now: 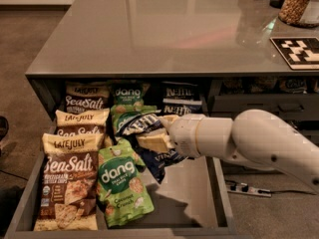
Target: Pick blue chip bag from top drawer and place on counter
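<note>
My gripper (pixel 152 136) is shut on a dark blue chip bag (pixel 162 164) and holds it raised above the open top drawer (pixel 223 195), over the middle row of green bags. The bag hangs crumpled, its top (pixel 142 124) poking out to the left of the cream fingers (pixel 155 142). Two more blue bags (pixel 177 99) stand at the back of the drawer's right row, under the counter's edge. The grey glossy counter (pixel 164 29) spreads above and behind the drawer. My white arm (pixel 249 141) reaches in from the right.
Brown-and-cream Late July bags (pixel 70 176) fill the drawer's left row and green Dang bags (pixel 121 183) the middle one. A black-and-white marker (pixel 299 51) and a jar (pixel 297 4) sit at the counter's right. Closed drawer fronts (pixel 264 103) and a power strip (pixel 247 188) lie to the right.
</note>
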Controlling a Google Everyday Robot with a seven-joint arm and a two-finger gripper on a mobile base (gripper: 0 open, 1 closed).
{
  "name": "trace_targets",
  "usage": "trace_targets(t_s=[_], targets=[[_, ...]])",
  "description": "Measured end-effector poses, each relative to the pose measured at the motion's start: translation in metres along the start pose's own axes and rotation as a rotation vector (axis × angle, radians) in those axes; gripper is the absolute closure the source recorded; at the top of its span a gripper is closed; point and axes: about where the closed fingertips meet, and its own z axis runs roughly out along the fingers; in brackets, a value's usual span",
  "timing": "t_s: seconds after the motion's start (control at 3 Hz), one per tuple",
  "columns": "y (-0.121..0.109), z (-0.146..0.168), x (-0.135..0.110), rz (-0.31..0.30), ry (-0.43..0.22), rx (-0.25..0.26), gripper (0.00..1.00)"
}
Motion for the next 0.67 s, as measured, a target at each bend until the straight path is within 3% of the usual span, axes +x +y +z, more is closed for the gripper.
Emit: trace_targets(t_s=[0.33,0.67], targets=[[0.0016,-0.0505,-0.0106,-0.069,-0.094,0.026,1.00],[0.0024,-0.0493,-0.0111,-0.070,-0.093,0.023,1.00]])
